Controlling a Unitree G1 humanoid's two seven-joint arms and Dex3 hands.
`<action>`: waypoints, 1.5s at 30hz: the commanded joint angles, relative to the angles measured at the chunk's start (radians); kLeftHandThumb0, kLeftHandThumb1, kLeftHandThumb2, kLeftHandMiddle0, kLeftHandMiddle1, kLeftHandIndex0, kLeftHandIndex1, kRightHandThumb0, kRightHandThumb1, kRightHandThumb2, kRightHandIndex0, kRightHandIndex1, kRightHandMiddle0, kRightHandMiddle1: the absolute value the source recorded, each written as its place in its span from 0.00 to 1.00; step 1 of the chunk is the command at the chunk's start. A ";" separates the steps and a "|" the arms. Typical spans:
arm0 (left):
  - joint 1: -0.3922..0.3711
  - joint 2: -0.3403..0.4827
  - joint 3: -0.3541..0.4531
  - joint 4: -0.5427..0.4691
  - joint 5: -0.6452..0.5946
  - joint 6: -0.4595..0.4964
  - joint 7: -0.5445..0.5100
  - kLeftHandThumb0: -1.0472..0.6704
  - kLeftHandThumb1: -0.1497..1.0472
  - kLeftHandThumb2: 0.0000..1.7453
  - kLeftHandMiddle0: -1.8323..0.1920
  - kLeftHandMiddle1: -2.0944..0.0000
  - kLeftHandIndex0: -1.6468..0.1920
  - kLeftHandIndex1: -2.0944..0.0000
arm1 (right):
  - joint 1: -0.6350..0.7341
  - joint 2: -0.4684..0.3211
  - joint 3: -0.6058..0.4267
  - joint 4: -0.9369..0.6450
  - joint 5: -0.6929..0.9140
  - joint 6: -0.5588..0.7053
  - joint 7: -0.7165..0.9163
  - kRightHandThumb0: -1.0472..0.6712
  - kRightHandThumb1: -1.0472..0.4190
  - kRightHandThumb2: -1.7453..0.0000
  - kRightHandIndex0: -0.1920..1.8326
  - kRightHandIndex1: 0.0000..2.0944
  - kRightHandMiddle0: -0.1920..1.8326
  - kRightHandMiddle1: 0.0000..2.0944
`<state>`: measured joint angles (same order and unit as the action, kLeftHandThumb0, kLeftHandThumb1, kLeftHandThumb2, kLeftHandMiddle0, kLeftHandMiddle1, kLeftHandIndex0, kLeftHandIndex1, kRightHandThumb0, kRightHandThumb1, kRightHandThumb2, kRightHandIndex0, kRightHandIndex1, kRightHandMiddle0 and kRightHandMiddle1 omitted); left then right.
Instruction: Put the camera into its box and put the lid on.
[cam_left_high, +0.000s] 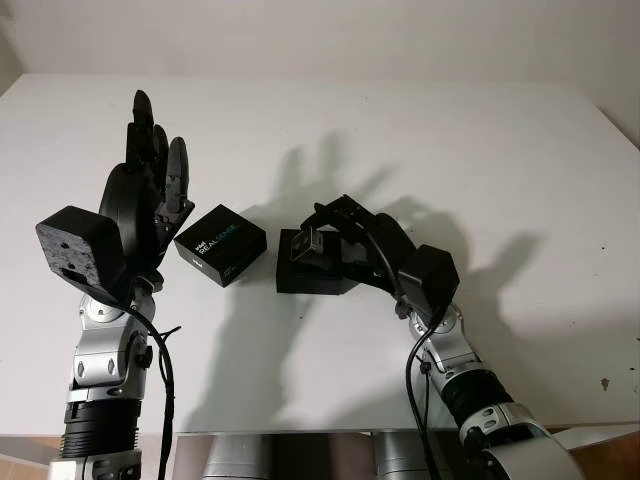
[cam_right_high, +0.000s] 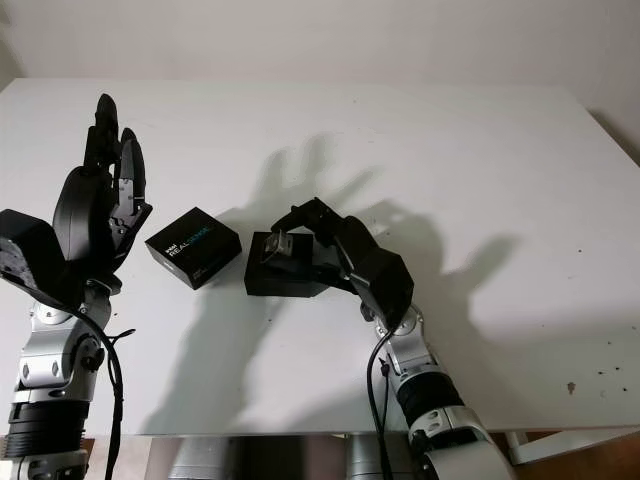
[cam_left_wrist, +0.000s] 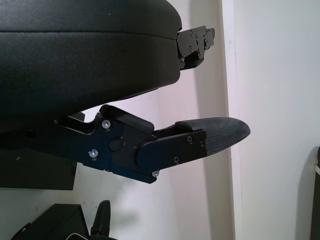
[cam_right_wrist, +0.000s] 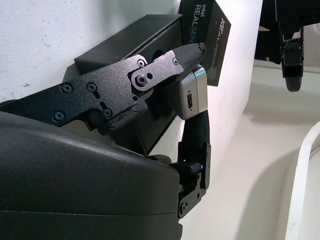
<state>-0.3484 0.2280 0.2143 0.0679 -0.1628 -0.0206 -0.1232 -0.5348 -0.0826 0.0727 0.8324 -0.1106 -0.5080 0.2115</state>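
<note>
camera (cam_right_wrist: 191, 94) pinched in right hand (cam_left_high: 335, 232) over box (cam_left_high: 312, 275), mostly hidden, left hand (cam_left_high: 150, 180) open

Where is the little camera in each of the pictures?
Left eye view: the camera is near the middle, held by the right hand over the box.
Right eye view: just left of the middle, over the same box.
Left wrist view: I cannot make it out.
Right wrist view: the silver end is pinched between the fingers.
Shared landmark: the lid with white lettering, lying beside the box.
</note>
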 joint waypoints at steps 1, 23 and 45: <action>0.001 -0.005 -0.003 -0.014 0.005 -0.011 0.006 0.20 1.00 0.35 1.00 1.00 1.00 1.00 | 0.001 0.008 0.013 0.012 -0.003 -0.010 0.005 0.31 0.08 0.97 0.25 0.03 0.27 0.71; 0.001 0.008 0.005 -0.014 0.002 -0.012 0.005 0.21 1.00 0.35 1.00 1.00 1.00 1.00 | 0.051 -0.217 0.188 -0.288 -0.335 0.070 -0.012 0.23 0.08 0.96 0.05 0.01 0.13 0.12; -0.005 0.010 0.003 -0.009 0.003 -0.001 -0.010 0.22 1.00 0.36 1.00 1.00 1.00 1.00 | 0.084 -0.321 0.125 -0.691 -0.422 0.236 -0.100 0.23 0.06 0.97 0.19 0.09 0.18 0.07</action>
<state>-0.3484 0.2321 0.2217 0.0676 -0.1632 -0.0199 -0.1316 -0.4202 -0.3919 0.2164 0.1768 -0.5495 -0.2807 0.0989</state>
